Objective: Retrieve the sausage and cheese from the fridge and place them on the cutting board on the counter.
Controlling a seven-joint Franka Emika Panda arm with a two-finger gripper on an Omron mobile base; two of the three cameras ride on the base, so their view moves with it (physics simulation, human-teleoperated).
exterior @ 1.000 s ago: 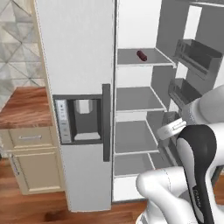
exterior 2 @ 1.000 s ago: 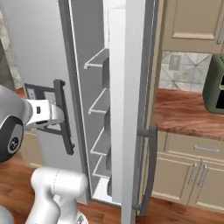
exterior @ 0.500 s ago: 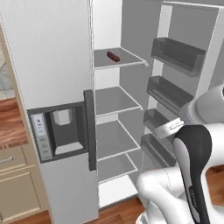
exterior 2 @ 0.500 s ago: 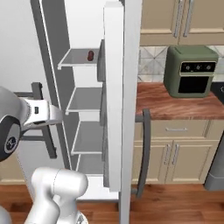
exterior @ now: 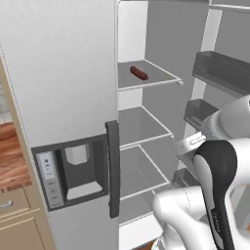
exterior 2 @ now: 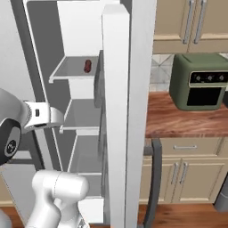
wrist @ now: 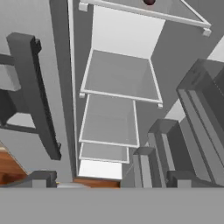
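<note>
The fridge (exterior: 63, 73) stands with its right compartment open. The sausage (exterior: 139, 73), a short dark reddish cylinder, lies on the upper shelf, and the right base view shows the sausage (exterior 2: 87, 66) on that same shelf. In the hand view the sausage (wrist: 148, 2) peeks in at the top edge. My gripper (wrist: 109, 180) is open in front of the lower shelves, well below the sausage, with nothing between its fingertips (wrist: 40, 178). The cheese and the cutting board are out of view. The counter (exterior 2: 187, 122) runs to the right of the fridge.
The open fridge door (exterior 2: 129, 111) stands edge-on between the shelves and the counter, with dark door bins (exterior: 219, 71) on its inner side. A green toaster oven (exterior 2: 200, 82) sits on the counter. The closed left door carries a dispenser panel (exterior: 73, 171) and a dark handle (exterior: 113, 166).
Both base views have shifted as the base drove closer to the open compartment, so the shelves and the sausage look larger. The gripper has stayed open.
</note>
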